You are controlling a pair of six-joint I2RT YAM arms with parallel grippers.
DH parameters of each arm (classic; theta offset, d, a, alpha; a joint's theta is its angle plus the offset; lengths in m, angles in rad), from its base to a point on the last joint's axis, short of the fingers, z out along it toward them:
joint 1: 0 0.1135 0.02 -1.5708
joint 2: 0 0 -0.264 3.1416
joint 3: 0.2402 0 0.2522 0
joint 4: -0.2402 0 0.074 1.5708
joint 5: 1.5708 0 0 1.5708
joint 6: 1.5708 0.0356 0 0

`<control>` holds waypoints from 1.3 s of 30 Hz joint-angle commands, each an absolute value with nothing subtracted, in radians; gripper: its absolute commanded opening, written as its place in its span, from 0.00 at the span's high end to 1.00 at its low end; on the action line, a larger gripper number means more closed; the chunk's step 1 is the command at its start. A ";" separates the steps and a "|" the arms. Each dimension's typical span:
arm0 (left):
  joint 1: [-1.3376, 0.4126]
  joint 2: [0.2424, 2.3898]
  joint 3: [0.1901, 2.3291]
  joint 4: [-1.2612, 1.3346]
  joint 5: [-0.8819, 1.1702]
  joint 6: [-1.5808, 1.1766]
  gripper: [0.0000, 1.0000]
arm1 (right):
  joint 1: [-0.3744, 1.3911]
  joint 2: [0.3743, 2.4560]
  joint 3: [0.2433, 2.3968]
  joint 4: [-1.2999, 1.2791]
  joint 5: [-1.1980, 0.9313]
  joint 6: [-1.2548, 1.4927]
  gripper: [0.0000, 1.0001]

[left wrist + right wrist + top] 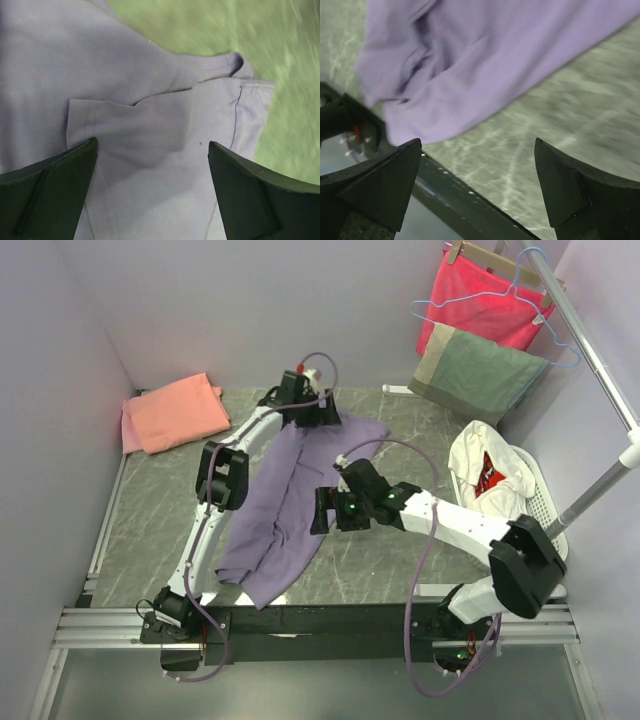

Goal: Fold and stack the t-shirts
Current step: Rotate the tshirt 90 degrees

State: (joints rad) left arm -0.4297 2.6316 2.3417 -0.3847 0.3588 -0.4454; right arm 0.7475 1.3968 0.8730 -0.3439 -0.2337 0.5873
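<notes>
Left gripper (152, 150) and right gripper (478, 150) both gape wide, holding nothing, poised over the purple tee (125, 100) on the table (560, 130).

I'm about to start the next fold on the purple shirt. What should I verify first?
1. Left gripper open and empty: ok.
2. Right gripper open and empty: ok.
3. Purple t-shirt lying flat: not ok, rumpled and partly folded over.
4. Left gripper over a graspable edge: ok, a sleeve lies between its fingers.
5. Right gripper over cloth: not ok, the shirt's edge lies ahead of its fingers, bare table between them.
6. Pink t-shirt folded and out of the way: ok, far left corner.
</notes>
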 commanded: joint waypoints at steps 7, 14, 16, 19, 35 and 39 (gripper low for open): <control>-0.295 2.691 2.404 -0.342 0.256 -0.433 0.01 | 0.891 1.641 1.155 -0.275 -0.356 0.555 0.00; -0.270 2.623 2.361 -0.334 0.213 -0.385 0.01 | 0.942 1.769 1.210 -0.337 -0.339 0.604 0.00; -0.267 2.622 2.371 -0.336 0.215 -0.379 0.00 | 0.963 1.778 1.197 -0.356 -0.316 0.626 0.00; -0.264 2.615 2.381 -0.333 0.227 -0.382 0.00 | 0.983 1.778 1.135 -0.339 -0.325 0.652 0.00; -0.259 2.560 2.365 -0.339 0.219 -0.374 0.01 | 0.997 1.789 0.901 -0.586 0.072 0.750 0.00; -0.258 2.553 2.359 -0.341 0.222 -0.361 0.01 | 0.999 1.749 0.873 -0.647 0.133 0.787 0.00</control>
